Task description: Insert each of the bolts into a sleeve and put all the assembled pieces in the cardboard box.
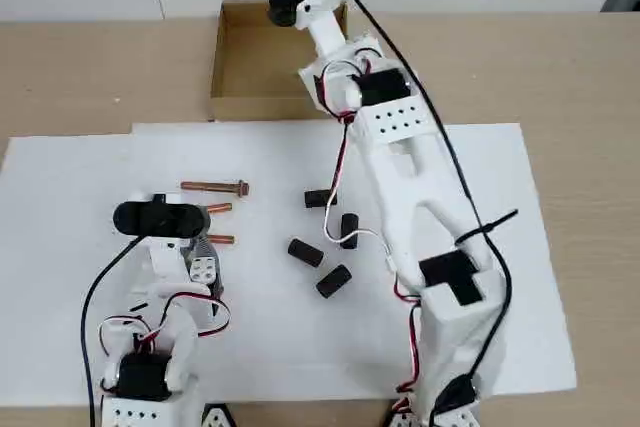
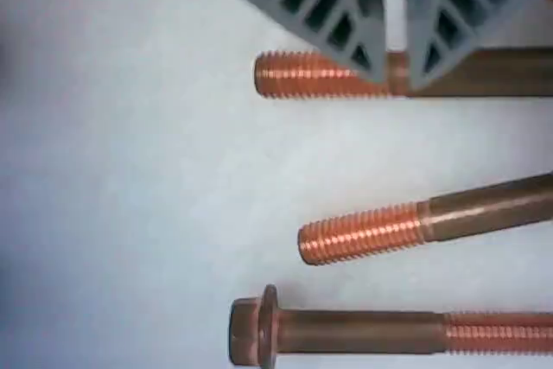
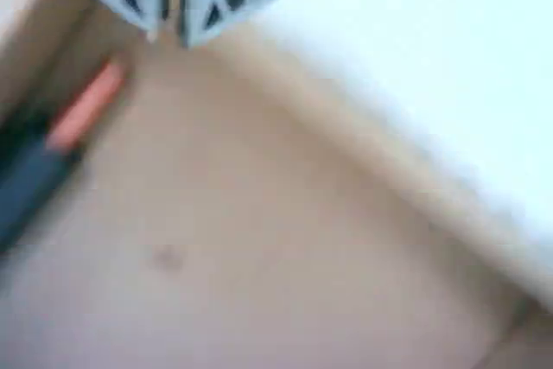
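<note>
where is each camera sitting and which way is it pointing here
High view: fixed above the table, looking down on the white sheet, cardboard box, three bolts and four sleeves; the left arm and right arm show from above.
Left wrist view: on the left arm, facing down at the bolts; the left hand tips sit over one.
Right wrist view: on the right arm, looking into the box at an assembled piece; the right hand tips show.
Shared: high and left wrist views both show the bolts.

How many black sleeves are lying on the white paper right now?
4: top sleeve; second sleeve beside the right arm; third sleeve left of it; lowest sleeve. The arm may hide more.
</note>
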Controlling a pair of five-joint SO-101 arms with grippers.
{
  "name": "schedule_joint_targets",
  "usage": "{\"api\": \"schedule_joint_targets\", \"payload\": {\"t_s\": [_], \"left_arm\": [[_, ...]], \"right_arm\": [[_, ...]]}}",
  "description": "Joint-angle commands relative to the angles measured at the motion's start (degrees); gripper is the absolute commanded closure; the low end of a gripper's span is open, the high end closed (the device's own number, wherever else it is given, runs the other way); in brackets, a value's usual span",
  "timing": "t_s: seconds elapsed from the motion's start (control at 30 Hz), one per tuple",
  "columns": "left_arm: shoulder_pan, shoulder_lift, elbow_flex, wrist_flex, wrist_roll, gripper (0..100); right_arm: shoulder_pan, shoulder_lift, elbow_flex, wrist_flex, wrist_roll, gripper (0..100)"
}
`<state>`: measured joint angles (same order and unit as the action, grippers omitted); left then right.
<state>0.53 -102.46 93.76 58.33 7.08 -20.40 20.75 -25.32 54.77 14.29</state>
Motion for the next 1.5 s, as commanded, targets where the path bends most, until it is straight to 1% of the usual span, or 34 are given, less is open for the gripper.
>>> {"api": "schedule_joint_targets", "payload": {"t_s": [0.0, 0.23, 0.27, 0.4, 0.53, 0.6, 0.73, 0.83, 0.97, 1.03, 1.3, 1.47], "left_arm": [[-0.35, -0.44, -0.22, 0.09, -0.35, 99], [-0.35, -0.44, -0.22, 0.00, -0.35, 99], [-0.35, -0.44, -0.22, 0.00, -0.35, 99], [-0.35, -0.44, -0.22, -0.09, -0.35, 99], [-0.35, -0.44, -0.22, -0.09, -0.26, 99], [-0.35, -0.44, -0.22, -0.09, -0.26, 99], [-0.35, -0.44, -0.22, -0.09, -0.26, 99], [-0.35, -0.44, -0.22, -0.09, -0.18, 99], [-0.35, -0.44, -0.22, -0.09, -0.09, 99], [-0.35, -0.44, -0.22, -0.09, 0.00, 99], [-0.35, -0.44, -0.22, -0.09, 0.00, 99], [-0.35, -0.44, -0.22, -0.09, 0.00, 99]], "right_arm": [[-0.31, -5.49, -2.73, 6.64, 0.35, 99.5], [-0.84, -9.10, -2.73, 18.86, 0.00, 99.5], [-1.54, -9.54, -2.73, 20.97, -1.41, 99.5], [-2.42, -11.82, -2.73, 30.29, -10.81, 99.5], [-2.24, -12.88, -2.73, 40.40, -16.35, 99.4], [-2.15, -12.97, -2.73, 43.30, -19.69, 99.4], [-2.33, -12.97, -2.29, 44.09, -29.63, 99.4], [-2.51, -12.88, -0.35, 44.09, -33.23, 99.3], [-2.59, -12.97, 7.82, 44.00, -36.84, 99.4], [-2.59, -12.97, 10.73, 43.91, -37.89, 99.2], [-2.59, -12.44, 16.09, 43.38, -37.71, 99.1], [-2.59, -12.44, 20.48, 40.75, -37.63, 99.0]]}}
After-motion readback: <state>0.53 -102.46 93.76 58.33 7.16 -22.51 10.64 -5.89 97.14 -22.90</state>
